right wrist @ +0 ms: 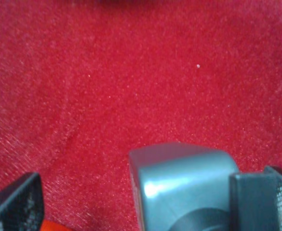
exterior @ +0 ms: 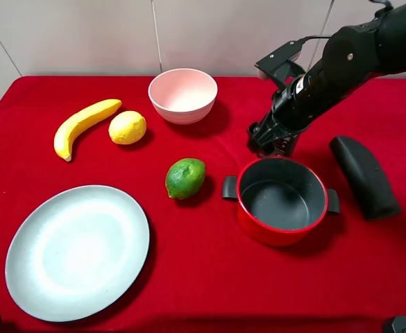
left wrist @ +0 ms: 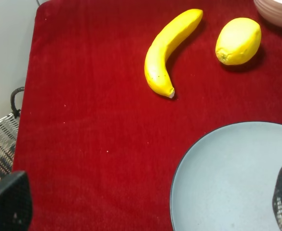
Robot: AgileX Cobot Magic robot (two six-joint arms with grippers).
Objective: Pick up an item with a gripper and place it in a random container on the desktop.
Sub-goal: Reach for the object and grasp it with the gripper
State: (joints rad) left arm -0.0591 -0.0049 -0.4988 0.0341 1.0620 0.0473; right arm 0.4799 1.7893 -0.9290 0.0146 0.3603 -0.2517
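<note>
The item (right wrist: pixel 181 190), a grey bottle with a dark pump part, stands on the red cloth between the fingers of my right gripper (right wrist: pixel 145 197). The jaws are open and the bottle sits closer to one finger (right wrist: pixel 275 192). In the high view my right gripper (exterior: pixel 271 142) is lowered just behind the red pot and hides the item. The container, a pale grey-blue plate (exterior: pixel 78 253), lies at the front left. My left gripper (left wrist: pixel 145 207) hangs open and empty over the plate's (left wrist: pixel 237 178) edge; the high view does not show it.
A red pot (exterior: pixel 281 201) sits right in front of my right gripper. A long black case (exterior: pixel 364 176) lies to its right. A pink bowl (exterior: pixel 182 95), banana (exterior: pixel 85 125), lemon (exterior: pixel 127 127) and lime (exterior: pixel 185 178) are spread over the cloth. A wire basket (left wrist: pixel 1 139) stands off the table.
</note>
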